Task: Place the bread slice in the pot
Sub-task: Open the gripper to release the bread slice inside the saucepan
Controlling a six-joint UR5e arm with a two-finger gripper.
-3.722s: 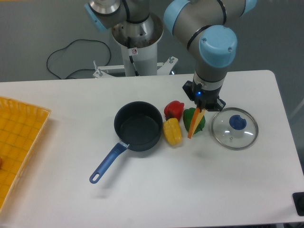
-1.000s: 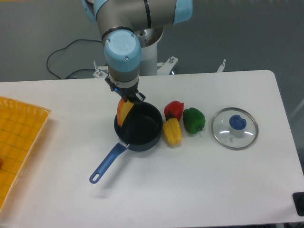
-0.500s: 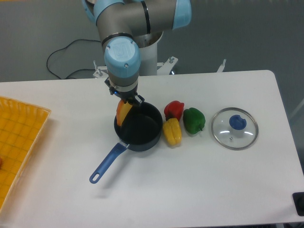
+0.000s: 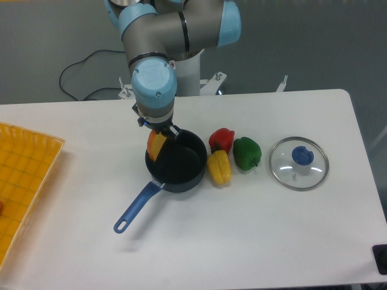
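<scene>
Hand (image 4: 158, 129) grips bread slice (image 4: 156, 145) | over pot (image 4: 176, 164) left rim

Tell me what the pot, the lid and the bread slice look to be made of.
Pot: likely dark metal, matte body, with a glossy blue, probably plastic, handle.
Lid: clear glass with a shiny metal rim and a blue knob; the table shows through it.
Bread slice, held in the pincer: flat, uniform yellow and orange, probably plastic or painted wood.

This looks like a robotics lab, not a kitchen. A grey and pale-blue industrial arm (image 4: 175, 30) stands on a pedestal bolted behind a plain white table (image 4: 272, 235), a black cable (image 4: 84, 69) trails over the grey floor, and the vegetables are toy-sized plastic play food.
</scene>
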